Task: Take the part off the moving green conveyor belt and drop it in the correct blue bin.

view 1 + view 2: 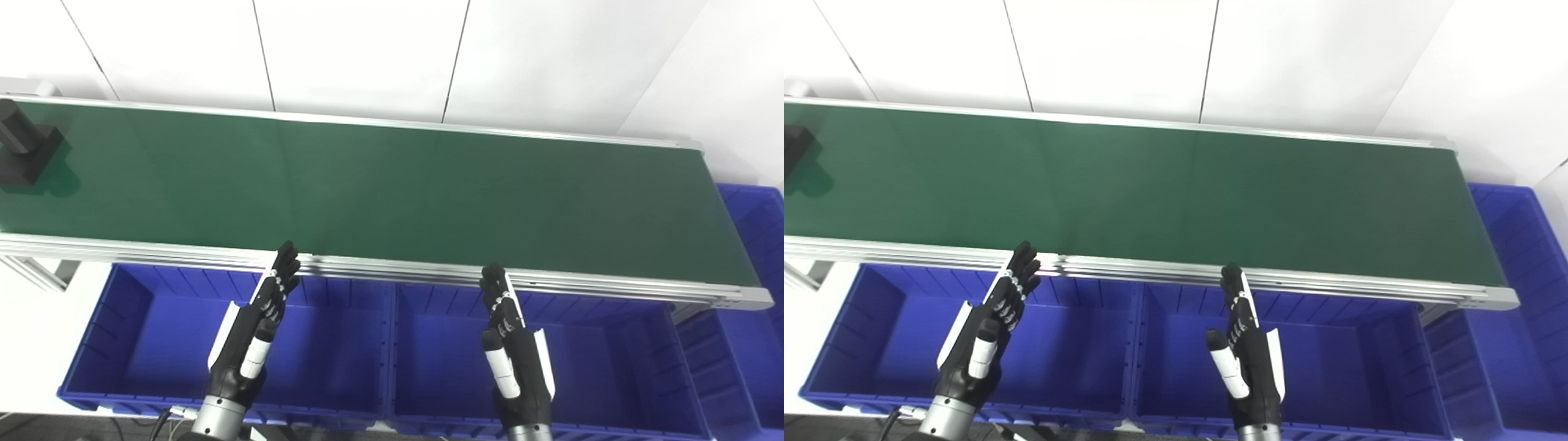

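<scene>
In your left eye view, the black blocky plastic part [23, 149] sits at the far left end of the long green conveyor belt [392, 190]. In your right eye view, the left hand [980, 337] and right hand [1244, 361] hover below that belt over the blue plastic bins [1078, 392], fingers extended, holding nothing

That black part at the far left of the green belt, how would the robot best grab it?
Probably by the raised cylinder on the black part, not its wide square base flat on the belt. The left hand, open and nearest, could close on it from above.
</scene>
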Available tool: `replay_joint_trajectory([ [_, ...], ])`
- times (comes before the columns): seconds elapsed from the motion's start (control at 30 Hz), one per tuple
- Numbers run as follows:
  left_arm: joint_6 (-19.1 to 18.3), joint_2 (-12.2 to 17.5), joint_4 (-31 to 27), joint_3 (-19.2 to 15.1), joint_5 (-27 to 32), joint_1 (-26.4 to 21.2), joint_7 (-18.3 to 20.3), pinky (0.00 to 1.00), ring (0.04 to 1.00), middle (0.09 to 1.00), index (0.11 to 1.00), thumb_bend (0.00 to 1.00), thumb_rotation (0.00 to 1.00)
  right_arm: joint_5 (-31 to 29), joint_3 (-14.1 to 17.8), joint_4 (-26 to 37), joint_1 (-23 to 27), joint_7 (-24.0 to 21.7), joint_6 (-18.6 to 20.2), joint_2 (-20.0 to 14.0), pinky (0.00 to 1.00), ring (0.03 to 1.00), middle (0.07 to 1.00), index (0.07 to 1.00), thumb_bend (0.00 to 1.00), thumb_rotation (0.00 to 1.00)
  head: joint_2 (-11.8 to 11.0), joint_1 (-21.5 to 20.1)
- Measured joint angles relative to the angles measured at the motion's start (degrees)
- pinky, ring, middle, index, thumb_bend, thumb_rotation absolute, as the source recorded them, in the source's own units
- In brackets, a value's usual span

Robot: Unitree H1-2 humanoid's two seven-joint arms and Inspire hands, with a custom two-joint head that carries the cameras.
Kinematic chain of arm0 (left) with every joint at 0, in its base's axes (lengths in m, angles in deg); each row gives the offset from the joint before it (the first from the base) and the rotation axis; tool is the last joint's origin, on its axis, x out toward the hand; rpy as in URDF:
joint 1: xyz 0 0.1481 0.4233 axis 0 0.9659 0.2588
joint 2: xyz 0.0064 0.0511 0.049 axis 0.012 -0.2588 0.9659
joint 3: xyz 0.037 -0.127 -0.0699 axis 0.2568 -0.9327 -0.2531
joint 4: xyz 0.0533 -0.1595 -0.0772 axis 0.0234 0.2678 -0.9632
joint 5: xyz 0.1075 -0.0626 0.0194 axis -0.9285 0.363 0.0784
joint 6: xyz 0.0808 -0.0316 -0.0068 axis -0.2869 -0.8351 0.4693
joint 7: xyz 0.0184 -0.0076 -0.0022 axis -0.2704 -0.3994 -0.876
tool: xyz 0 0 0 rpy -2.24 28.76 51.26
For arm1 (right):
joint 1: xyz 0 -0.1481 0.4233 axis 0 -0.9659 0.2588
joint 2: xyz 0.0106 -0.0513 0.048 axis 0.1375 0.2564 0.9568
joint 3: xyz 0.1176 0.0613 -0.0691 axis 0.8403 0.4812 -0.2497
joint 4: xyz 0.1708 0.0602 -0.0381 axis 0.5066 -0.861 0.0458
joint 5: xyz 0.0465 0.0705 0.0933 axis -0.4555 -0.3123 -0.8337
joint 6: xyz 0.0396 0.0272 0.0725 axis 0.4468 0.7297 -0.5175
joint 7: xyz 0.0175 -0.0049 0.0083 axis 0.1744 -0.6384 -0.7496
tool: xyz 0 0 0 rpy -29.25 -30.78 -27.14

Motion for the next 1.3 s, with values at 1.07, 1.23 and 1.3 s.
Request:
replay_joint_trajectory([
  [1.07,-2.2,-2.0,1.6,-1.0,0.1,-0.3,-1.2,0.98,0.983,1.0,0.991,0.82,0.98,3.1,1.9,0.4,0.1,-0.8,3.2,1.6,0.99,0.964,0.951,0.945,0.81,0.82,-0.4,-0.3],
  [1.23,-2.2,-2.0,1.6,-1.0,0.1,-0.3,-1.2,0.97,0.98,1.0,0.988,0.81,0.98,3.0,1.9,0.4,0.1,-0.8,3.2,1.7,0.99,0.959,0.949,0.943,0.81,0.82,-0.3,-0.1],
  [1.3,-1.8,-2.0,1.8,-1.0,-0.1,-0.4,-1.2,0.97,0.982,1.0,0.99,0.81,0.98,2.9,1.9,0.4,0.1,-0.8,3.2,1.7,0.99,0.959,0.948,0.942,0.81,0.81,-0.3,-0.1],
])
